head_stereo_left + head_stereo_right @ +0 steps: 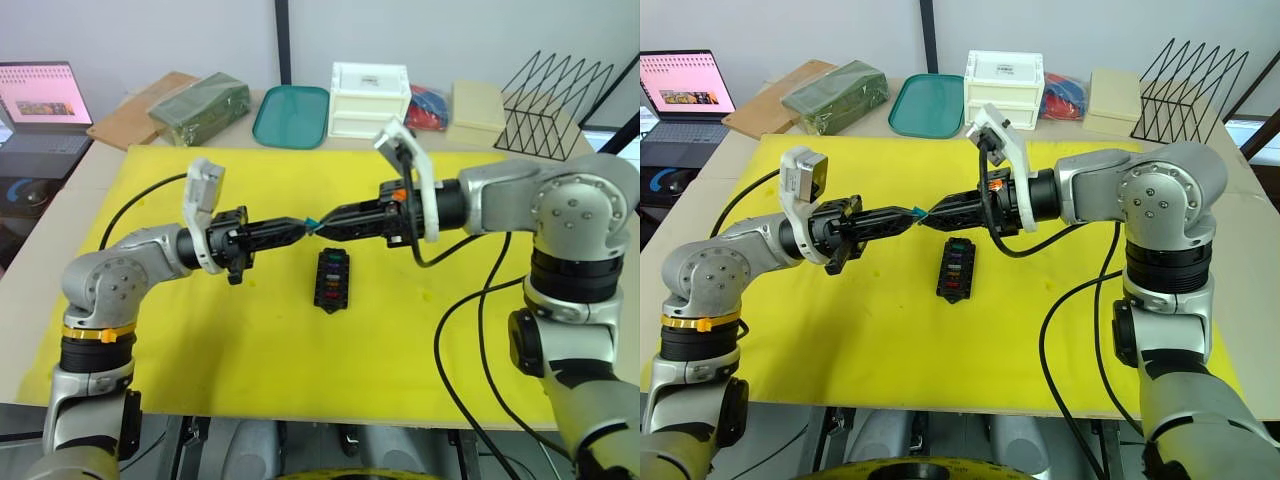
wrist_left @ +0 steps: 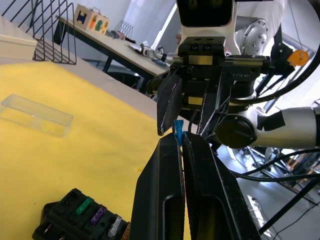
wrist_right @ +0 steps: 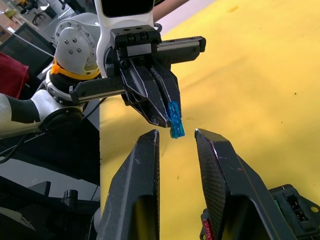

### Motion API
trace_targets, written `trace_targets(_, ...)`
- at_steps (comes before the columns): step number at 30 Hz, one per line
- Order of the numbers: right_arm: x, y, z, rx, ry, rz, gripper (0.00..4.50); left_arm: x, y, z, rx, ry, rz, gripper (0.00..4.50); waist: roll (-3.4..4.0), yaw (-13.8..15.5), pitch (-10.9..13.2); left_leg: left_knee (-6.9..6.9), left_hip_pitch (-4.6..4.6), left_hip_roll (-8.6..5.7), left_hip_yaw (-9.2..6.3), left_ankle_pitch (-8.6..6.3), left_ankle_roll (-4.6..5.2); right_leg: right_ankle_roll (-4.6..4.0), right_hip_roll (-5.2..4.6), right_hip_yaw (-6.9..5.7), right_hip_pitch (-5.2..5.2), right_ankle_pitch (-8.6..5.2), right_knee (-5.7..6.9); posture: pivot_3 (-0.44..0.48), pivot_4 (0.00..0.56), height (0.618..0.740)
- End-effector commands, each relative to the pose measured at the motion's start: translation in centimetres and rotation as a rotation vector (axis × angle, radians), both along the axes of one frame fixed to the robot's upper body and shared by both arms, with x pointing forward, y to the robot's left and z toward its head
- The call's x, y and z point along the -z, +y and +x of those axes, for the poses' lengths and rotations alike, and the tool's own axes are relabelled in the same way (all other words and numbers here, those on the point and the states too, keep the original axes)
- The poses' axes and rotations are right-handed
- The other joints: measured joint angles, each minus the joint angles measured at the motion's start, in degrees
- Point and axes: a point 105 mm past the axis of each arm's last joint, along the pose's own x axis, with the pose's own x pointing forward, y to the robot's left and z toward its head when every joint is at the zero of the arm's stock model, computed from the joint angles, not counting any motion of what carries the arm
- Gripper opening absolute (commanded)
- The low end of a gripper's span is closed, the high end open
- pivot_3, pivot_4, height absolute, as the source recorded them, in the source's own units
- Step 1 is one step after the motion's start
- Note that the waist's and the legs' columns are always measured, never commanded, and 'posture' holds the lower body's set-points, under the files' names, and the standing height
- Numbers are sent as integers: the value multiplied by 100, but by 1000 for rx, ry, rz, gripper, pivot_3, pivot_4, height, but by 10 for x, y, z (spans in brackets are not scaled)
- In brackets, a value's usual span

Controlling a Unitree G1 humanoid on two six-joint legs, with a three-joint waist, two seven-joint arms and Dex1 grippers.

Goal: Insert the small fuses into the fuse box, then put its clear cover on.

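Observation:
A teal fuse (image 1: 311, 223) hangs in the air above the yellow mat, and my left gripper (image 1: 302, 228) is shut on it. My right gripper (image 3: 175, 136) faces it tip to tip, open, with one finger on each side of the fuse (image 3: 175, 120) and not touching it. Just below, the black fuse box (image 1: 330, 280) lies on the mat, with green, purple, grey, orange and red fuses (image 2: 97, 214) seated in one row. The clear cover (image 2: 35, 115) lies flat on the mat, apart from the box.
Along the back edge stand a teal tray (image 1: 291, 115), a white drawer box (image 1: 369, 98), a black wire rack (image 1: 555, 105) and a green packet (image 1: 200, 105). A laptop (image 1: 40, 110) sits at far left. Cables trail over the yellow mat (image 1: 200, 330).

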Motion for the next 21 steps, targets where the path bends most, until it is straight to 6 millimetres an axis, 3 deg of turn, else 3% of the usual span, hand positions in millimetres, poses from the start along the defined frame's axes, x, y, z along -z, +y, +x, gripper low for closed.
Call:
trace_targets(1,-8,1,-5,-29,-39,20,1143,-12,-1,-4,9,-56,-10,0,0,0,0,0,0,0,0,0,0,0,0,0,0,0,0,0,150,740)
trace_targets(5,-8,2,-5,-30,-39,18,1143,-12,-1,-4,8,-57,-11,0,0,1,0,0,0,0,0,0,0,0,0,0,0,0,-1,0,150,740)
trace_targets(8,-8,3,-5,-32,-39,20,643,-11,-1,-4,7,-57,-11,0,0,1,0,-1,0,0,0,0,0,0,0,0,0,0,-1,0,150,740)
trace_targets(10,-8,3,-4,-32,-40,20,19,-11,-1,-4,6,-56,-12,0,0,2,0,-1,-1,0,0,0,0,0,0,0,-1,0,-2,0,150,740)
trace_targets(18,-9,5,-5,-40,-42,24,19,-10,-2,-5,1,-55,-5,0,0,1,0,-3,-1,0,0,0,0,0,0,0,-2,0,-3,0,150,740)
trace_targets(21,-10,4,-4,-35,-50,16,19,-1,-1,1,-14,-8,67,0,0,-1,1,-3,-2,0,0,0,0,0,0,0,-2,0,-4,0,150,740)
